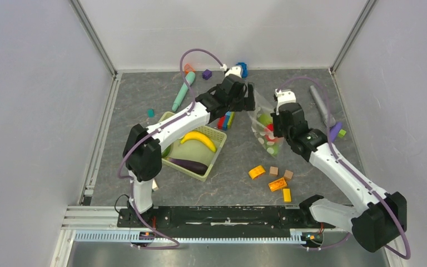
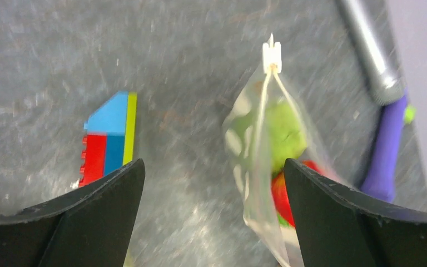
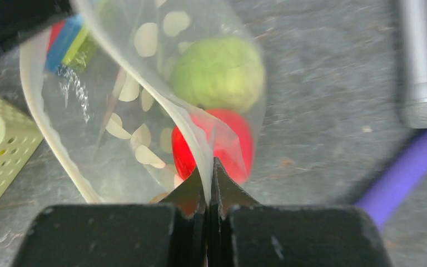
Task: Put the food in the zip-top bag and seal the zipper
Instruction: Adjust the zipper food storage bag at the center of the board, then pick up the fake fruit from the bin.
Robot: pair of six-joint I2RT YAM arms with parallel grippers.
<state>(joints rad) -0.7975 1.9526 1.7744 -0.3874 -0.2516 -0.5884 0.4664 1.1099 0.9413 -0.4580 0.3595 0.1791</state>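
The dotted zip-top bag (image 1: 263, 129) lies right of centre with a green piece (image 3: 219, 72) and a red tomato (image 3: 231, 139) inside. My right gripper (image 3: 210, 173) is shut on the bag's open edge, next to the whitish zipper (image 3: 44, 128); it also shows in the top view (image 1: 276, 127). My left gripper (image 2: 212, 167) is open and empty, above the table just left of the bag (image 2: 256, 161); its white slider (image 2: 271, 55) sits at the far end. The left gripper shows in the top view (image 1: 248, 97) too. A yellow piece (image 1: 199, 139), eggplant (image 1: 189, 164) and a dark green piece lie in the basket.
The pale green basket (image 1: 216, 151) sits left of the bag. A red-blue-yellow block (image 2: 108, 139) lies between them. Orange, yellow and tan blocks (image 1: 277, 184) lie in front of the bag. A grey-purple stick (image 1: 322, 105) is at the right, a teal stick (image 1: 182, 92) at the back left.
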